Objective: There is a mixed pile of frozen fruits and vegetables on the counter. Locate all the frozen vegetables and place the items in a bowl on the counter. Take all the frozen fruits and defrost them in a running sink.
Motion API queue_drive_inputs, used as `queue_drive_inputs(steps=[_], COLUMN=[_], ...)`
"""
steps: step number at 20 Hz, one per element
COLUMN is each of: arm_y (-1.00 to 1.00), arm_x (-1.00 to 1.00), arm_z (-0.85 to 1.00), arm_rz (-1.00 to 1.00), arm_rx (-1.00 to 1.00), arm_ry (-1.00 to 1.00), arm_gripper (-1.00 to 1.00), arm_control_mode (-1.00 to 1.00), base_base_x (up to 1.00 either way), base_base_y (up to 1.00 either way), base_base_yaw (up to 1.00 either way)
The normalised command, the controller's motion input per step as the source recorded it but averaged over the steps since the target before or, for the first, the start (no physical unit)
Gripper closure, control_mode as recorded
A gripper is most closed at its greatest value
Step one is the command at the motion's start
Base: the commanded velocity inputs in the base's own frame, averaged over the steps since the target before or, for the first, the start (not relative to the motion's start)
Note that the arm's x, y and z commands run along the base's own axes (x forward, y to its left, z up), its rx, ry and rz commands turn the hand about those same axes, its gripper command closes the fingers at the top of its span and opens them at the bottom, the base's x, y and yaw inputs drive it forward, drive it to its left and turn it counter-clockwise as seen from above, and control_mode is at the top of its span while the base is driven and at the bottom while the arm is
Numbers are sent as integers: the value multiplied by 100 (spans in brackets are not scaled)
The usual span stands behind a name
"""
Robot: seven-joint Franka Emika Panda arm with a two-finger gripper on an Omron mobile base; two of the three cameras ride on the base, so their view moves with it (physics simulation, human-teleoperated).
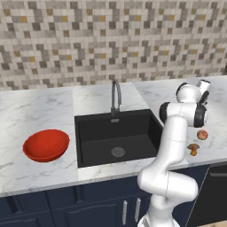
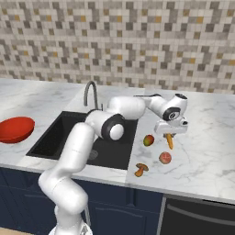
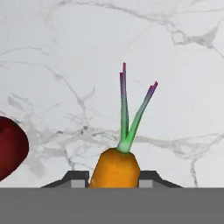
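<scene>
My gripper (image 2: 170, 131) reaches over the marble counter (image 2: 206, 137) right of the sink and is shut on the orange carrot (image 2: 170, 141), which lies level in it, point toward the counter's front. In the hand view the carrot (image 3: 114, 168) sits between both fingertips (image 3: 76, 178), its green top pointing away. I cannot tell whether its tip touches the counter. A reddish-green piece (image 2: 148, 140) lies just left of the carrot, a reddish-pink round piece (image 2: 165, 158) in front, and a beige-brown lump (image 2: 141, 170) near the counter's front edge. The red bowl (image 1: 46, 145) stands left of the sink.
The black sink (image 1: 117, 137) with its curved grey tap (image 1: 115, 95) lies between the bowl and the pile. A tiled wall closes the back of the counter. A dark red piece (image 3: 11, 148) shows at the hand view's left edge.
</scene>
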Motion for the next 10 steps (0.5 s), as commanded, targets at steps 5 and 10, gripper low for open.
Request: queue_drive_inputs(steps=[5,10], arm_y=[70,47], arm_x=[-50,-72], arm_z=[79,93], arm_rz=[6,1], arm_rx=[-3,-5], arm_ry=[-7,-14], arm_gripper=[100,100], arm_control_mode=[-100,-100], base_base_x=[0,0], base_base_y=[0,0], base_base_yaw=[0,0])
